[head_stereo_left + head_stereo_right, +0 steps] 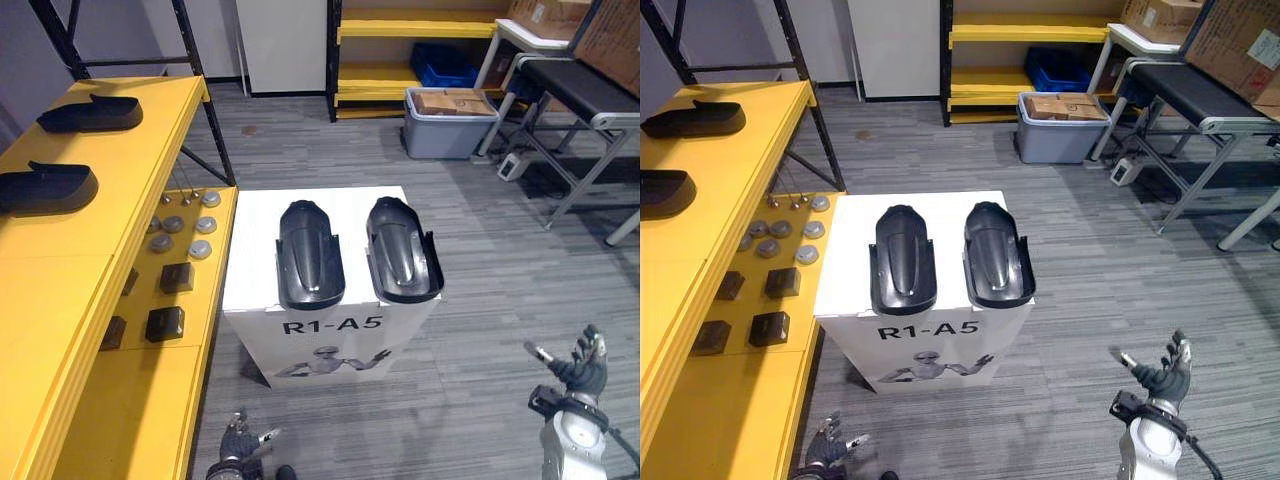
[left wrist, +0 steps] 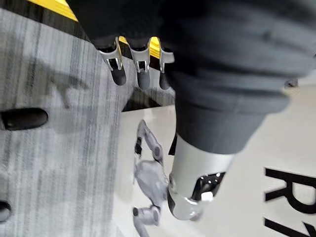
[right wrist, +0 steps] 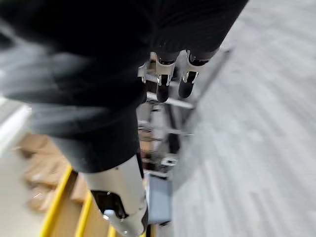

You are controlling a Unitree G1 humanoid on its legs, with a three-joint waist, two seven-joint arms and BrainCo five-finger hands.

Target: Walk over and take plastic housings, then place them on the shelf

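Plastic housings [image 1: 310, 255] count four: two lie side by side atop the white box [image 1: 320, 345] at 12 o'clock; two shelf housings [image 1: 90, 113] sit apart on the yellow shelf [image 1: 60, 290] at 10 o'clock; left robot hand [image 1: 240, 440] at 7 o'clock and right robot hand [image 1: 580, 370] at 5 o'clock are both released, holding nothing.

— What lies on the white box [image 1: 330, 340]?
— Two black, glossy, elongated plastic shells, side by side and apart: the left housing [image 1: 309, 255] and the right housing [image 1: 402, 249].
— And on the yellow shelf [image 1: 60, 300]?
— The far housing [image 1: 92, 114] and the near housing [image 1: 45, 188], both lying flat on its top.
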